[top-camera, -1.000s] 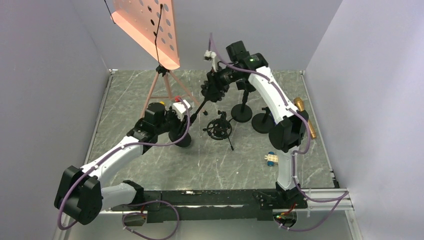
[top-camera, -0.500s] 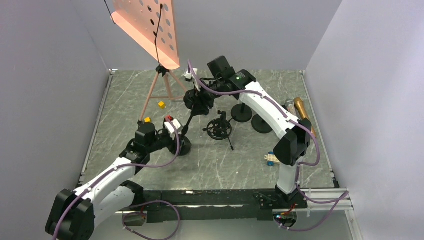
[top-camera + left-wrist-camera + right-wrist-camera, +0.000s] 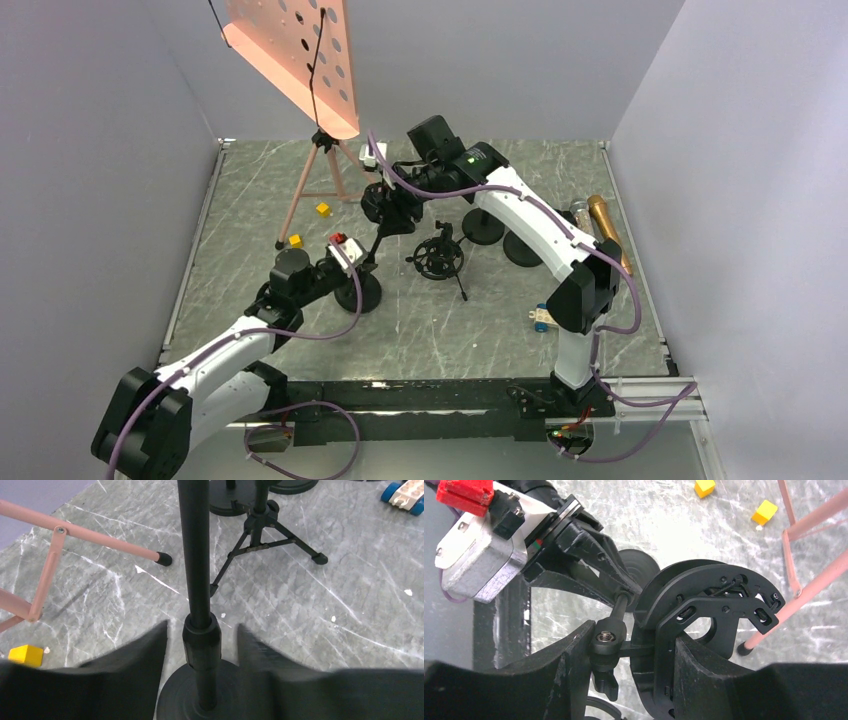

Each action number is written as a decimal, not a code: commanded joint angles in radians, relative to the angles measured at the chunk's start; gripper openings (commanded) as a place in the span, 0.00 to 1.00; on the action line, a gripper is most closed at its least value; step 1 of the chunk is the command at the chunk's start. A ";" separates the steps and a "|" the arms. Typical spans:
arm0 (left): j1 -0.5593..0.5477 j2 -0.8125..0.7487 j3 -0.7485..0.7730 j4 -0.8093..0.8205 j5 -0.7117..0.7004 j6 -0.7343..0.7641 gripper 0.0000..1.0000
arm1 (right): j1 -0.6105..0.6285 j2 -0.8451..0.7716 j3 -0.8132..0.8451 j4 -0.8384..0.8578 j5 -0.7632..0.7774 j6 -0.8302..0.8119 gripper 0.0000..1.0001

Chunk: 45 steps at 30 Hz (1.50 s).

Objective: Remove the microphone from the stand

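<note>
Grey marble-patterned bench (image 3: 250, 190); black round-based stand (image 3: 195, 555), its pole straddled by the part-open left claw (image 3: 201, 630); right claw (image 3: 631, 640) clamps its black ring-shaped mount (image 3: 704, 595); the gold microphone (image 3: 600, 212) lies far right. Pulling may topple the unclamped stand.

Left gripper (image 3: 201, 632) held low with jaws parted; right gripper (image 3: 633, 635), arm stretched forward-left, closed in a grip

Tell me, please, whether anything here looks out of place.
The shock mount held in the right tool looks empty, while a gold microphone lies flat on the table near its right edge.
</note>
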<state>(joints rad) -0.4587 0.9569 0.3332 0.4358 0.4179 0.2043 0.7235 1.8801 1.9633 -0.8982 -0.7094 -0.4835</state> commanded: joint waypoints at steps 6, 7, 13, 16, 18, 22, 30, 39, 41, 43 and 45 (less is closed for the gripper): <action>-0.034 -0.093 0.123 -0.108 -0.254 0.161 0.00 | 0.004 0.042 0.107 0.067 0.183 0.525 0.13; -0.057 -0.110 0.113 -0.081 -0.322 0.191 0.00 | 0.004 0.038 0.089 0.081 0.169 0.553 0.12; -0.192 -0.066 -0.026 0.142 -0.403 0.598 0.00 | -0.072 0.145 0.133 0.036 0.019 0.646 0.05; -0.256 -0.013 -0.111 0.291 -0.466 0.775 0.00 | -0.085 0.135 0.099 0.079 -0.002 0.665 0.00; -0.267 -0.024 -0.077 0.229 -0.518 0.724 0.00 | -0.074 0.125 0.090 0.086 -0.009 0.645 0.00; -0.229 -0.091 0.145 -0.264 -0.455 0.408 0.37 | -0.056 0.104 0.074 0.080 -0.028 0.555 0.00; -0.166 -0.273 0.214 -0.649 0.036 0.158 0.91 | -0.055 0.087 0.062 -0.007 -0.027 0.319 0.00; -0.040 -0.269 0.227 -0.653 0.144 0.125 0.91 | -0.041 0.023 0.018 -0.040 -0.019 0.109 0.00; -0.037 -0.217 0.282 -0.694 0.184 0.117 0.90 | -0.038 -0.021 -0.034 -0.016 -0.026 0.069 0.00; -0.034 -0.187 0.312 -0.715 0.227 0.124 0.88 | -0.039 -0.063 -0.086 0.034 -0.024 0.052 0.00; -0.008 -0.177 0.335 -0.735 0.270 0.148 0.86 | -0.039 -0.093 -0.122 0.053 -0.031 0.022 0.00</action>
<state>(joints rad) -0.4969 0.7593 0.5926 -0.2646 0.5533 0.3485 0.6884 1.8927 1.8946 -0.9096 -0.7460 -0.3393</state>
